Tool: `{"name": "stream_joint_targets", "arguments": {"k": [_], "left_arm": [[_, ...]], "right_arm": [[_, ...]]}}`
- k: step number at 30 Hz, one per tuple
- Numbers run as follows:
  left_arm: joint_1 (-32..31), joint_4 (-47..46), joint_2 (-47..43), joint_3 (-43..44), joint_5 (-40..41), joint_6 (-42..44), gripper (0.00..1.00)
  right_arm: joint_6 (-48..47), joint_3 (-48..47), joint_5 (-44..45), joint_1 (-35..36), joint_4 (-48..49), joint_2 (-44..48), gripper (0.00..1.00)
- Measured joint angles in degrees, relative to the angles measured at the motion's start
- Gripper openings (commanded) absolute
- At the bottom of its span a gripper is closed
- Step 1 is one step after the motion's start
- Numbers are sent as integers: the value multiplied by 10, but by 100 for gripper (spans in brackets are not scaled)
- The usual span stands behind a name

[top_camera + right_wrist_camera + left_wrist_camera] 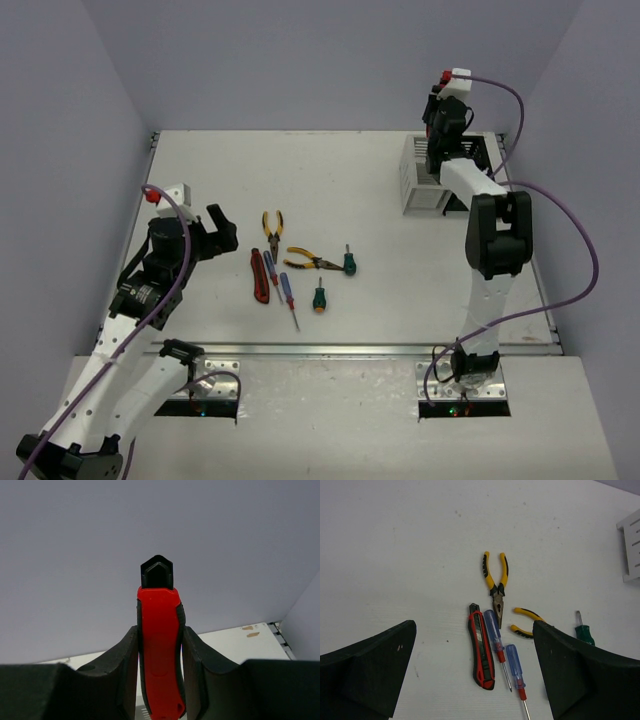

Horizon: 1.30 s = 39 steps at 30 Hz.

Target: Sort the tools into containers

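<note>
Above the white container (418, 185), the right tool (160, 640) is clenched on a red utility knife (159, 610), which stands upright between its fingers. The black container (485, 152) sits just beside the white one, largely hidden by the arm, so I cannot tell which one lies under the knife. Let go from this height, the knife could clip a rim, tip over a wall and land on the surface (300, 170). Well to the left of the white container, the left tool (215, 235) hangs released, jaws wide, beside the unsorted tools: a second red knife (481, 647), pliers (496, 580) and blue-handled screwdrivers (492, 625).
</note>
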State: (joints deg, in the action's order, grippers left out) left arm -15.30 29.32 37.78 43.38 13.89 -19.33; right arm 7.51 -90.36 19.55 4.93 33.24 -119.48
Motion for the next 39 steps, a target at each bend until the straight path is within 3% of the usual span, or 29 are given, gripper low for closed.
{"name": "stream_joint_targets", "arguments": {"k": [5,9,10,11,12,13,14,16,21,26,33,36,39], "left_arm": [[-6,0,0,0,-1,0,100],[-9,0,0,0,-1,0,100],[-10,0,0,0,-1,0,100],[-12,0,0,0,-1,0,100],[-12,0,0,0,-1,0,100],[-12,0,0,0,-1,0,100],[-13,0,0,0,-1,0,100],[-13,0,0,0,-1,0,100],[-13,0,0,0,0,0,100],[-13,0,9,0,5,-1,100],[-14,28,120,36,2,-75,100],[-34,20,189,40,-3,-113,100],[-69,19,290,44,1,-141,100]], "right_arm": [[-4,43,4,-2,75,-3,0],[3,130,2,1,135,8,0],[5,151,2,2,145,9,5],[8,168,1,2,148,9,28],[9,181,1,2,148,9,43],[9,191,0,2,148,9,71],[10,200,-1,2,150,9,87],[12,215,-10,2,157,14,96],[6,226,-23,8,140,56,99],[4,166,-31,20,54,117,99],[34,-44,-24,96,-310,177,99],[79,-40,-46,150,-437,233,98],[123,48,-93,180,-495,303,96]]}}
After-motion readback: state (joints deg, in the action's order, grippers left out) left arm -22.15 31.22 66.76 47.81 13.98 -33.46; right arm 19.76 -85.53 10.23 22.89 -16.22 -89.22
